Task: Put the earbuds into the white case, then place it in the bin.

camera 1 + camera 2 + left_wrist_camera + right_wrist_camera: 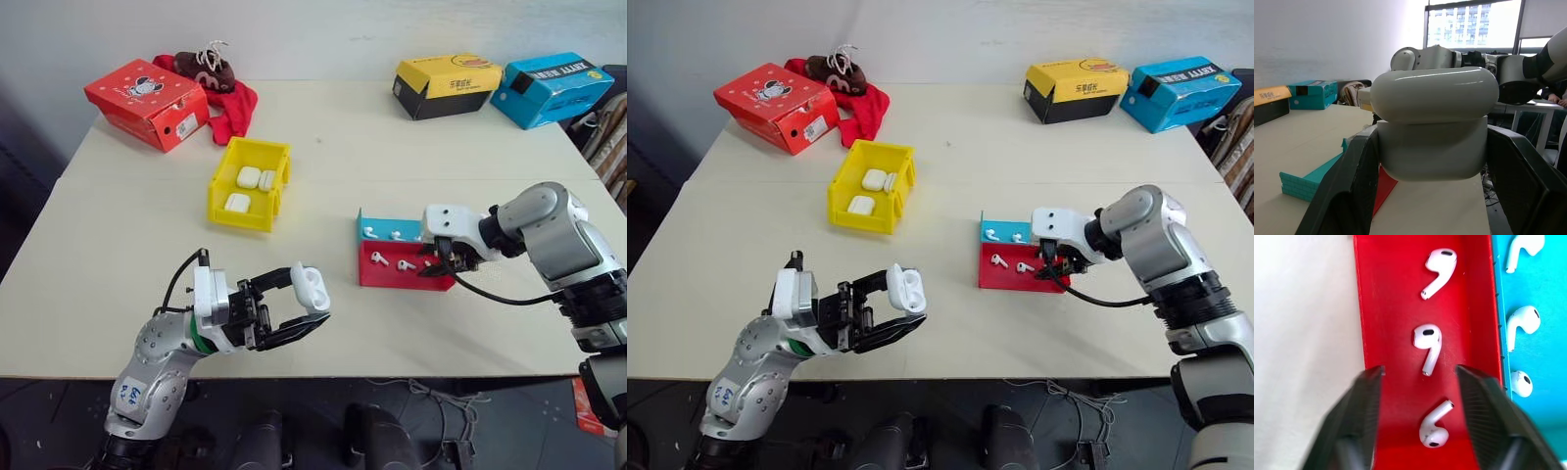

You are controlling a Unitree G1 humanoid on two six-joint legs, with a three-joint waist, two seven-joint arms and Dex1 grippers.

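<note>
Your left gripper (312,311) clamps the white case (308,286) above the bench (118,215), ready for filling. Your right gripper (1420,382) hangs spread over earbuds (1428,345) in the tray (1386,308), poised to pick. The bin (223,213) waits beyond.

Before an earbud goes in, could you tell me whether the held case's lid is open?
Open: the white case in the left gripper has its lid flipped up.

Glossy smooth white plastic on the white case (1434,128) and earbuds (1427,343). Bright yellow moulded plastic for the bin (251,183). Matt pale table (127,255). Printed cardboard shoebox (147,102); soft red cloth (233,110). Black ribbed fingers (1485,416).
</note>
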